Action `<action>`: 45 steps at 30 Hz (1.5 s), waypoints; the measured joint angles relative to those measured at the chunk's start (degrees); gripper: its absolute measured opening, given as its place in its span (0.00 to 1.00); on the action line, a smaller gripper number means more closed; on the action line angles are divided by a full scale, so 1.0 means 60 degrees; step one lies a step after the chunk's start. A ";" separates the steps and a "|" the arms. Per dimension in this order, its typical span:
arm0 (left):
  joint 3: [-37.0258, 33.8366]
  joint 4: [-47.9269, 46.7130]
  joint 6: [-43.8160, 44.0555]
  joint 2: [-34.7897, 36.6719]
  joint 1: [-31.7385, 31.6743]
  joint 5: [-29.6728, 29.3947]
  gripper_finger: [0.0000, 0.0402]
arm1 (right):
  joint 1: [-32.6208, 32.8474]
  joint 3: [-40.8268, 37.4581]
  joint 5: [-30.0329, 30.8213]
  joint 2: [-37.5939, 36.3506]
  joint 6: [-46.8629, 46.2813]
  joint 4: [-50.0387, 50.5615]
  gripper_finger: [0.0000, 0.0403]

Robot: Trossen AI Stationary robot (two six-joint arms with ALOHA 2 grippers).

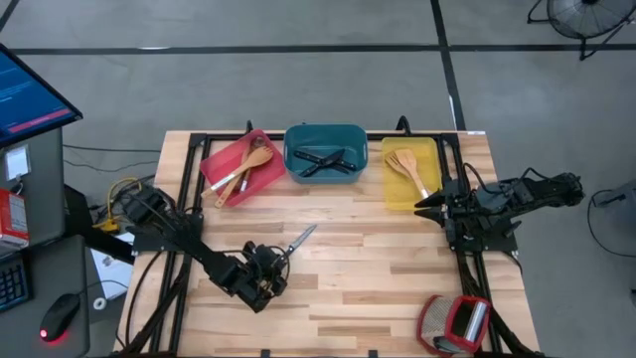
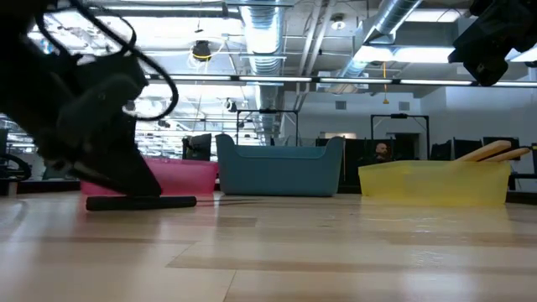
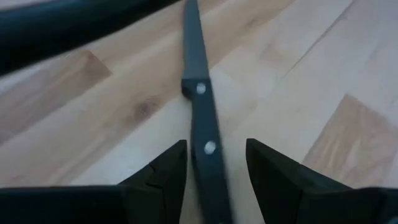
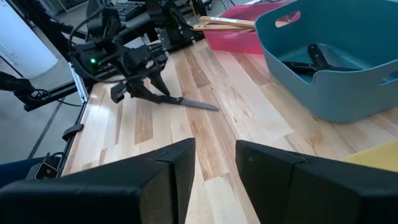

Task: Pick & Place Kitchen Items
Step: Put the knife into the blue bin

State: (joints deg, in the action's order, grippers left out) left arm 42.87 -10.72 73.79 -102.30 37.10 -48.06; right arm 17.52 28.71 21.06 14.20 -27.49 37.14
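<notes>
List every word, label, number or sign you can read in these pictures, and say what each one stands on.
None can be read.
Monitor at the high view's left edge: lines of text on its blue screen, too small to read.
Red-and-white item below the monitor: any print is too small to read.
Trays, knife between the left claw's fingers, and the right claw: no lettering visible.

I've got a black-handled knife (image 3: pixel 204 149) w/ silver rivets between my dark left fingers (image 3: pixel 163 171), silver blade ahead. Beyond: red tray (image 1: pixel 238 165), teal tray (image 1: pixel 325 152), yellow tray (image 1: pixel 411 173), pale striped wood table (image 1: pixel 378 268).
</notes>
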 joint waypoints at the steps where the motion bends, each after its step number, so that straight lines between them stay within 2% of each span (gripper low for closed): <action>1: 0.0000 0.0086 0.0002 -0.0158 0.0000 0.0050 0.37 | 0.0000 0.0000 0.0000 0.0000 0.0000 0.0003 0.31; 7: 0.0029 0.0215 -0.0032 -0.0726 0.0033 -0.0261 0.37 | 0.0000 0.0000 0.0000 0.0001 -0.0003 0.0008 0.31; 14: 0.0029 0.0161 -0.0032 -0.0744 0.0037 -0.0147 0.36 | 0.0000 0.0000 0.0002 0.0000 0.0000 0.0019 0.31; 17: 0.0025 0.0024 -0.0023 -0.0748 0.0016 -0.0068 0.31 | -0.0003 0.0000 0.0003 0.0000 -0.0001 0.0019 0.31; 24: 0.0022 -0.0131 -0.0003 -0.0748 0.0007 -0.0037 0.08 | -0.0003 0.0000 0.0000 0.0000 -0.0004 0.0015 0.31; 30: 0.0015 -0.0129 -0.0003 -0.0733 0.0007 -0.0026 0.08 | 0.0000 0.0000 0.0000 0.0000 -0.0004 0.0016 0.31; 37: -0.0058 -0.0247 -0.0324 0.0469 -0.0035 0.0430 0.08 | 0.0000 0.0000 0.0000 0.0000 -0.0004 0.0015 0.31; 45: -0.0025 -0.0087 -0.1905 0.3486 -0.0087 0.0362 0.08 | 0.0000 0.0000 0.0004 0.0004 -0.0004 0.0018 0.31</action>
State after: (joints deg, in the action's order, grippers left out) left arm 42.72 -11.25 62.37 -81.38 36.58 -45.89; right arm 17.52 28.71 21.08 14.22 -27.51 37.25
